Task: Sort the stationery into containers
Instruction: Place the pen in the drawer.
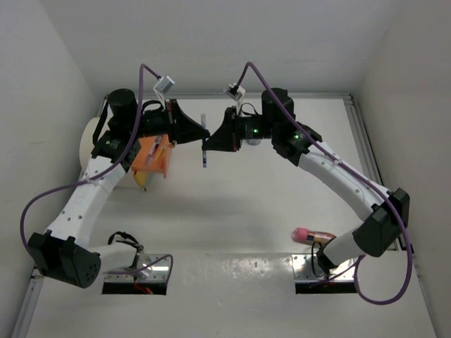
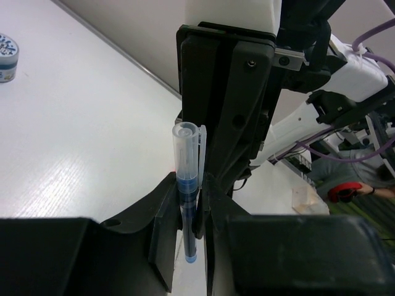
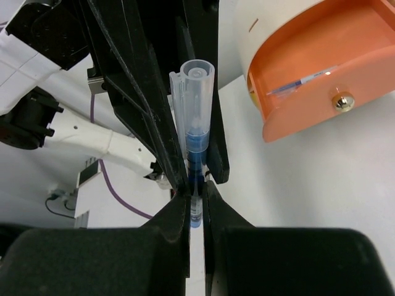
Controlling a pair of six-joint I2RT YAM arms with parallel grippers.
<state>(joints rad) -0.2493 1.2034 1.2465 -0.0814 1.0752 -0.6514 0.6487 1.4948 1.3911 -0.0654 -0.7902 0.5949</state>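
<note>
The blue pen point(image 1: 204, 144) is at about 12 o'clock from the middle of the tabletop point(image 1: 232, 204). Going by the shadow beneath it, it is held clear of the surface, pinched from both sides at once. The left gripper point(image 2: 188, 191) has its jaws clamped on the barrel below the clear cap. The right gripper point(image 3: 194, 196) has its jaws clamped on the same barrel. The left grip sits nearer the cap.

This looks like a handover from right to left, because the cream drum point(image 1: 88, 137) and its open orange drawer point(image 1: 155, 156) sit at 10 o'clock, close by the left wrist.

To do it well, the right jaws should part only once the left grip is firm. They should open fully before that arm backs off toward 3 o'clock, so a finger does not drag the pen askew. The barrel is thin and smooth, so it may pivot if it is carried fast.

The left arm can then swing to 10 o'clock and line the pen up with the drawer's length, where another pen point(image 3: 302, 80) already lies. It should lower the pen close to the drawer before letting go.

A pink-and-tan cylinder point(image 1: 310, 236) waits at 5 o'clock, beside the right arm's base. A round blue-and-white piece point(image 2: 6, 55) lies on the tabletop in the left wrist view.
</note>
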